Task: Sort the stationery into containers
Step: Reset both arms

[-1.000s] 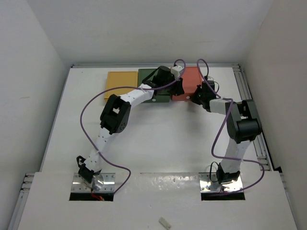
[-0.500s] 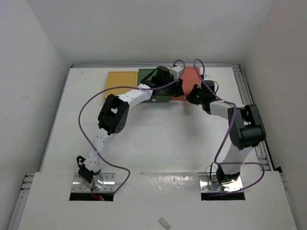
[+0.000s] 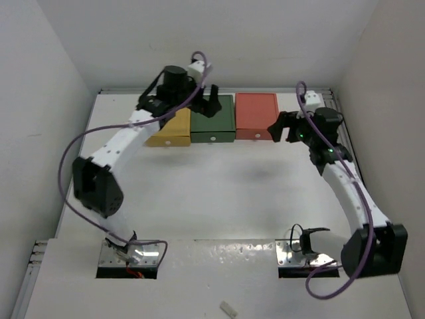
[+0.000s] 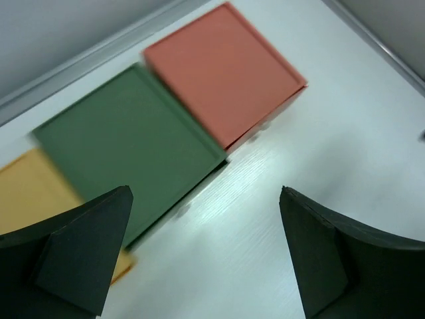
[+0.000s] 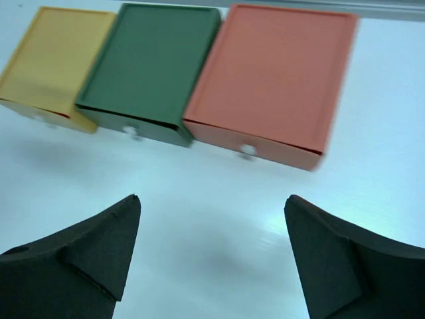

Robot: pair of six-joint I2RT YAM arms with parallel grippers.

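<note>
No stationery shows anywhere on the table point(image 3: 199, 193). I take it to be inside the three shut boxes along the far edge. The left pincer point(image 3: 210, 106) hangs open and empty over the yellow box point(image 3: 169, 133) and green box point(image 3: 214, 123). Beyond the red box point(image 3: 255, 114), just beside its right side, the right pincer point(image 3: 282, 127) gapes, also empty. This is likely the closing step — next, both arms draw back clear of the knobs.

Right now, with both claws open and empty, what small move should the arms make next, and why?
Probably draw both back toward the near edge. The left claw and the right claw hold nothing, the mustard yellow square drawer box, the dark green drawer box and the salmon red drawer box all look closed, and no stationery shows on the white table.
</note>
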